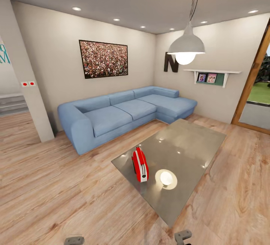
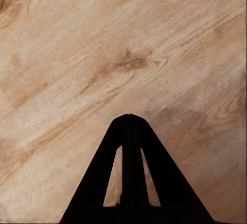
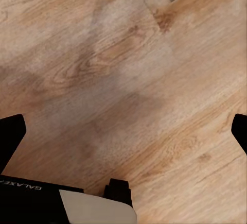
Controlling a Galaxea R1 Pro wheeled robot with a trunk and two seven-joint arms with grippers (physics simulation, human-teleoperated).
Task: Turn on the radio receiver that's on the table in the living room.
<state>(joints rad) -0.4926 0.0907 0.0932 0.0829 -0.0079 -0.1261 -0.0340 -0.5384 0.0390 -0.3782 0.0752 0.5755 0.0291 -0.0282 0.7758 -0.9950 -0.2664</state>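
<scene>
Bright even render; pendant lamp [image 1: 186, 46] glare mirrored on table [image 1: 195, 140]; wide-angle edge stretch.

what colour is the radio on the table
Red, with a white stripe along its edge. The radio shows best in the head view, standing on the grey table.

Left gripper [image 2: 129, 118] fingers pressed together; right gripper [image 3: 123, 131] spread wide
</scene>
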